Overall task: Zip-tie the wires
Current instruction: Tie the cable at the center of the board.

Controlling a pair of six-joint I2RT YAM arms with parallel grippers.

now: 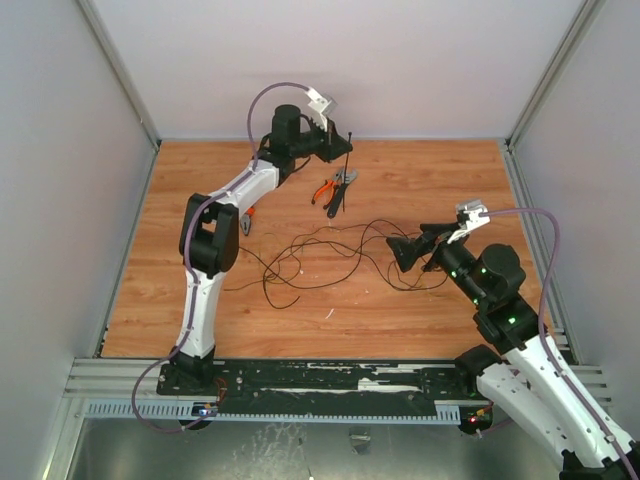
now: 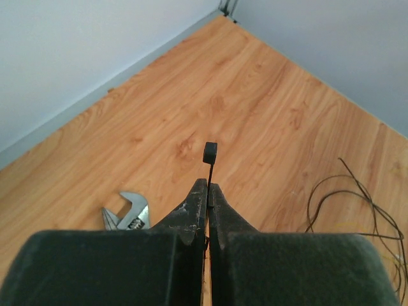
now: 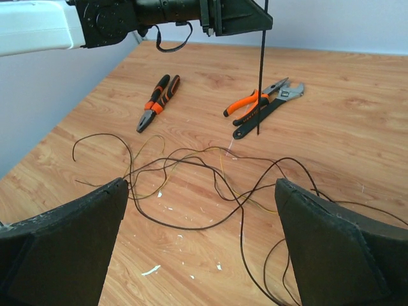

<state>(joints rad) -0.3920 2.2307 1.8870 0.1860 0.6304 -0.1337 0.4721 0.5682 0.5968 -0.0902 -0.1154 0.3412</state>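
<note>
The wires (image 1: 330,255) lie in loose black loops across the middle of the wooden table, and they show close up in the right wrist view (image 3: 210,172). My left gripper (image 1: 338,140) is raised at the far side, shut on the zip tie (image 1: 348,160), which hangs straight down from it. In the left wrist view the tie's head (image 2: 210,152) sticks out past the shut gripper (image 2: 208,185). My right gripper (image 1: 400,250) stands open low over the right end of the wires, its fingers (image 3: 95,223) wide apart with nothing between them. The hanging zip tie (image 3: 261,70) shows beyond them.
Orange-handled needle-nose pliers (image 3: 252,102) and a black-handled adjustable wrench (image 3: 274,105) lie below the hanging tie. Black-and-orange pliers (image 3: 156,102) lie further left, near the left arm. White scraps (image 3: 152,270) dot the wood. Grey walls enclose the table.
</note>
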